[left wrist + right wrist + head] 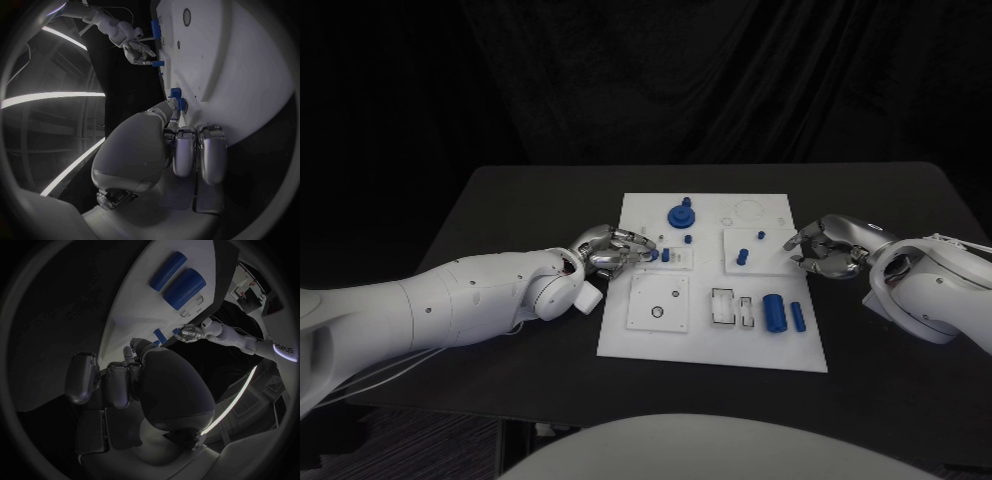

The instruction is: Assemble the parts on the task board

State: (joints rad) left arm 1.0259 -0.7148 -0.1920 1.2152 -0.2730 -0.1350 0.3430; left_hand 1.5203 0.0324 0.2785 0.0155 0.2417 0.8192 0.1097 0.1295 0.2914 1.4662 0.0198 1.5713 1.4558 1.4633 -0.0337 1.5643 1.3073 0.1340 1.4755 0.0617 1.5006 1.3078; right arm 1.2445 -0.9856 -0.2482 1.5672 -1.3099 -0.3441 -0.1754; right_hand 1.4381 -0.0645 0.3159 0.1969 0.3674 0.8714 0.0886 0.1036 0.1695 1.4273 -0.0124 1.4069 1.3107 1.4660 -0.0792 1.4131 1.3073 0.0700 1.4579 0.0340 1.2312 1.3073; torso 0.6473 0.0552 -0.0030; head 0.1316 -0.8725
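Left hand (613,248) fingertips hide small blue peg (655,255).

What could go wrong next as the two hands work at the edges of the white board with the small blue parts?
1. The left hand sits close to small upright blue pegs; it might knock them over.
2. The right hand hovers at the task board edge; a nudge could shift it and roll the two loose blue cylinders.
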